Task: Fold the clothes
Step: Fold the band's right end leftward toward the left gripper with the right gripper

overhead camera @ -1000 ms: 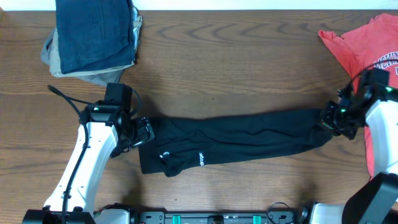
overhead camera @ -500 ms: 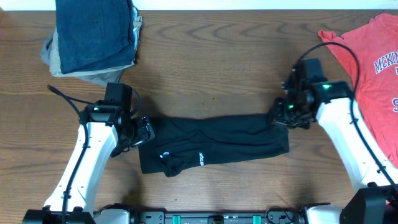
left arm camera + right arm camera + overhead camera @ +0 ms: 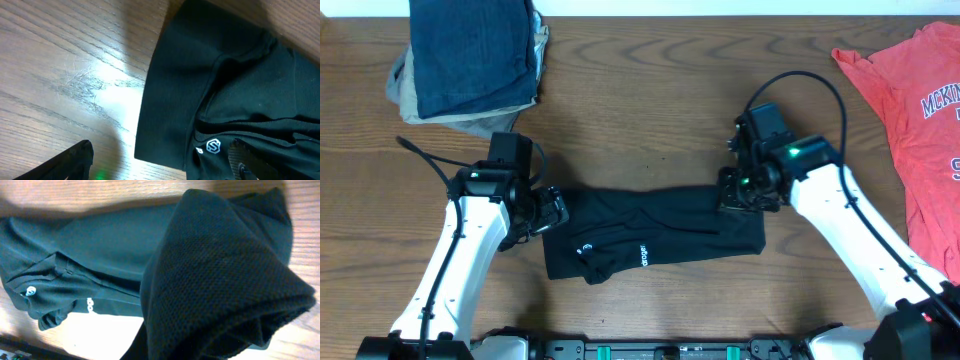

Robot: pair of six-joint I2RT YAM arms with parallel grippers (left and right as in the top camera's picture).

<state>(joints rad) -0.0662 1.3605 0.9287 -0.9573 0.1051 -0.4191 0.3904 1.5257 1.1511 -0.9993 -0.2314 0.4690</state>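
- Right end of black fabric T-shirt (image 3: 650, 240), clamped in right gripper (image 3: 733, 192), has travelled leftward; shirt lies shorter on brown wooden table (image 3: 650, 120).
- At shirt's left end, left gripper (image 3: 552, 212) spread apart.
- Judged: crosswise fold underway.

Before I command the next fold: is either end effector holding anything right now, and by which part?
The right end effector holds the black T-shirt by its bunched right end. The left end effector is open, holding nothing.
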